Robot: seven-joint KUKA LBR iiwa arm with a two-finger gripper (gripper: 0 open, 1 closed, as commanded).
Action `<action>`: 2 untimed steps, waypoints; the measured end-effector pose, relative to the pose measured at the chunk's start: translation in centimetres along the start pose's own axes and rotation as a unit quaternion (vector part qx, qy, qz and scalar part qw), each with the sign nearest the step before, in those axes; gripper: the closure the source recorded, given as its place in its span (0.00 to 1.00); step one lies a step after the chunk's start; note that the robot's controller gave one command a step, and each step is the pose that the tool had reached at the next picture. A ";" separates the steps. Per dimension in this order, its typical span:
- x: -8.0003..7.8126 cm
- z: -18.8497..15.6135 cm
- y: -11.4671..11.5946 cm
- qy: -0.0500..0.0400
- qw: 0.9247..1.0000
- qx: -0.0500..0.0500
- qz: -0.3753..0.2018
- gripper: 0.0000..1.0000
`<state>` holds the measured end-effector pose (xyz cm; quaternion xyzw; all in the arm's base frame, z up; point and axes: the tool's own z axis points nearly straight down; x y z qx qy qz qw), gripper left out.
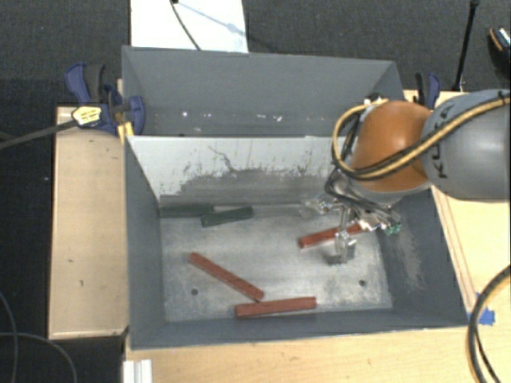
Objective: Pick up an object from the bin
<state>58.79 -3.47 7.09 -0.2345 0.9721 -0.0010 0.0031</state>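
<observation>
Dark carpet floor [48, 30] w/ black cables [32, 137].

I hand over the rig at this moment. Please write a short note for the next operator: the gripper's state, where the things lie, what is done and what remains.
Gripper: low in the right part of the bin, at the right end of a short red stick. Whether it has clamped this stick cannot be told.
Other things: a dark green stick at the back left by the wall, a slanted red-brown stick left of the middle, and a front red-brown stick along the near wall.
Done: the gripper is at the short red stick.
Left: confirm the grasp, then lift the stick out of the bin.
</observation>
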 end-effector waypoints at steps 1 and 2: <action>0.0 0.0 0.1 0.000 1.000 0.000 -0.001 1.00; 0.7 -13.7 -1.6 -0.002 0.999 0.001 -0.040 1.00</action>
